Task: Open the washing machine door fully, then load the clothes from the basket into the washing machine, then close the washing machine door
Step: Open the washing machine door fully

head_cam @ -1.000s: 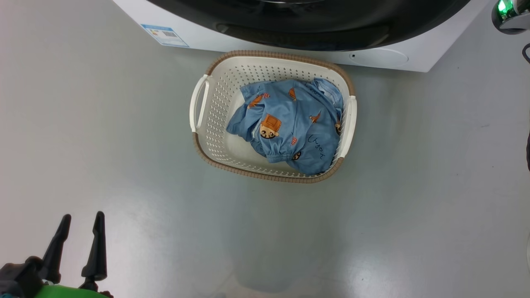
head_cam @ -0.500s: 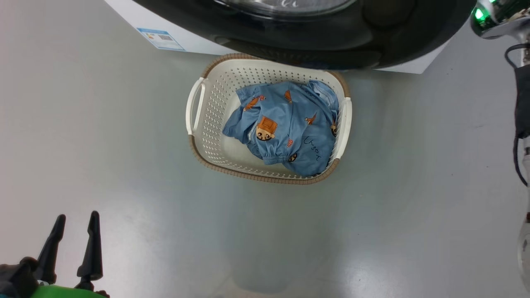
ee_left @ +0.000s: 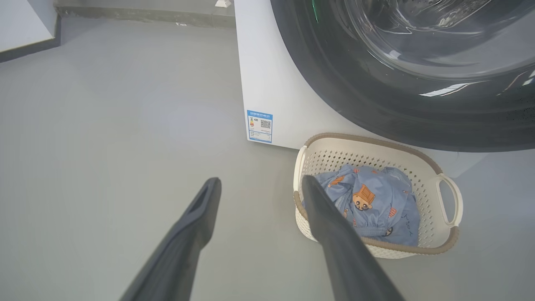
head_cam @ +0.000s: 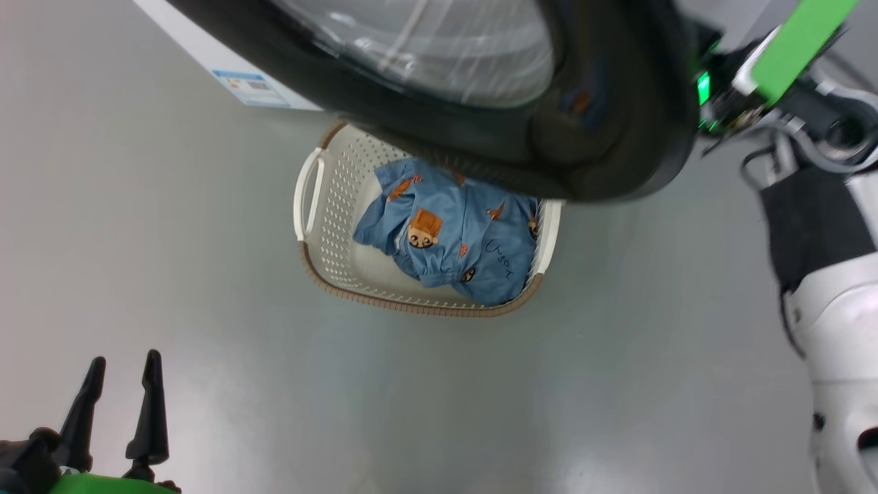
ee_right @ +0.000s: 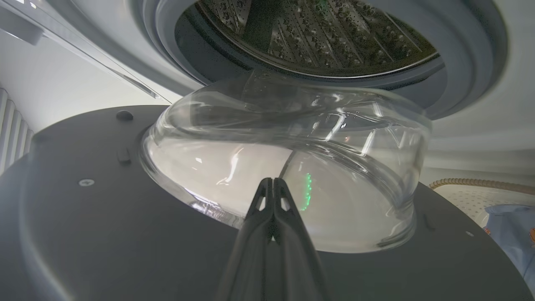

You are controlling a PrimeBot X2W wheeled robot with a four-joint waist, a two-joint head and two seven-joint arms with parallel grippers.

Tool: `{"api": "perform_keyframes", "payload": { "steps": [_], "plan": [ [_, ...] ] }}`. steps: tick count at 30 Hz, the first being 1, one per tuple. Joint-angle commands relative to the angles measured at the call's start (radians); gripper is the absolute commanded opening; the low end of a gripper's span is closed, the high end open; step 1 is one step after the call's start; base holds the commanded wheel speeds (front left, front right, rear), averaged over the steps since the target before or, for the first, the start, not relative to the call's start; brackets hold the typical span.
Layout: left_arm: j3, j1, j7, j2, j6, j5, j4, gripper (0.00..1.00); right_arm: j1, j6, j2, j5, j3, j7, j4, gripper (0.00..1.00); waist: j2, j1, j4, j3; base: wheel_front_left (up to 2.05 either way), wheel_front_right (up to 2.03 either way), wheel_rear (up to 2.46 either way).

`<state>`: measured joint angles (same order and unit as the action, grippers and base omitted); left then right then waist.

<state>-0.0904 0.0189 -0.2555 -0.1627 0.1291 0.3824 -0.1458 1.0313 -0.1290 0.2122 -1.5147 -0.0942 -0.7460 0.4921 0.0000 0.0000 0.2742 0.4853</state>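
On the grey floor [head_cam: 171, 274] before me, the washing machine [ee_left: 271, 83] stood with its door [head_cam: 603, 137] open. In the head view the door's black rim and glass bowl hung over the basket [head_cam: 343, 267] and hid its far edge. The right wrist view alone looked across the door's inner face, past the grey gasket [ee_right: 472, 62], into the steel drum [ee_right: 317, 37]. The left wrist view showed the basket whole, set on the floor just beside the machine's front, near a blue label [ee_left: 259, 126]. The clothes [head_cam: 453, 240] lay bunched inside the basket, toward the robot's right. The right gripper [ee_right: 272, 180] had its fingers pressed together on nothing, pointing at the glass bowl; I couldn't tell whether it touched. The left gripper [head_cam: 123, 358] hung spread and empty, well apart from the basket.
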Motion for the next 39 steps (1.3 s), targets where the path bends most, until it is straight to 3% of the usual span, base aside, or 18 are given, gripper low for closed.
{"api": "perform_keyframes", "payload": {
  "steps": [1, 22, 28, 39],
  "plan": [
    [-0.044, -0.009, -0.006, -0.020, 0.002, -0.011, 0.016, 1.00, -0.050, -0.002, -0.049, 0.003, -0.038, -0.022, -0.050, 0.00, 0.0000, 0.0000, -0.019, -0.029, 0.00, 0.00, 0.00],
    [-0.095, -0.077, -0.006, 0.063, 0.002, -0.057, 0.003, 1.00, -0.428, -0.002, -0.148, -0.030, -0.241, -0.057, -0.235, 0.00, 0.0000, 0.0000, -0.060, -0.277, 0.00, 0.00, 0.00],
    [-0.081, -0.084, -0.006, 0.076, 0.002, -0.069, 0.005, 1.00, -0.462, -0.002, -0.160, -0.052, -0.323, 0.011, -0.267, 0.00, 0.0000, 0.0000, -0.057, -0.307, 0.00, 0.00, 0.00],
    [-0.040, -0.086, -0.006, 0.091, 0.002, -0.075, -0.005, 1.00, -0.474, -0.002, -0.162, -0.147, -0.587, 0.200, -0.265, 0.00, 0.0000, 0.0000, -0.025, -0.352, 0.00, 0.00, 0.00]
  ]
}}
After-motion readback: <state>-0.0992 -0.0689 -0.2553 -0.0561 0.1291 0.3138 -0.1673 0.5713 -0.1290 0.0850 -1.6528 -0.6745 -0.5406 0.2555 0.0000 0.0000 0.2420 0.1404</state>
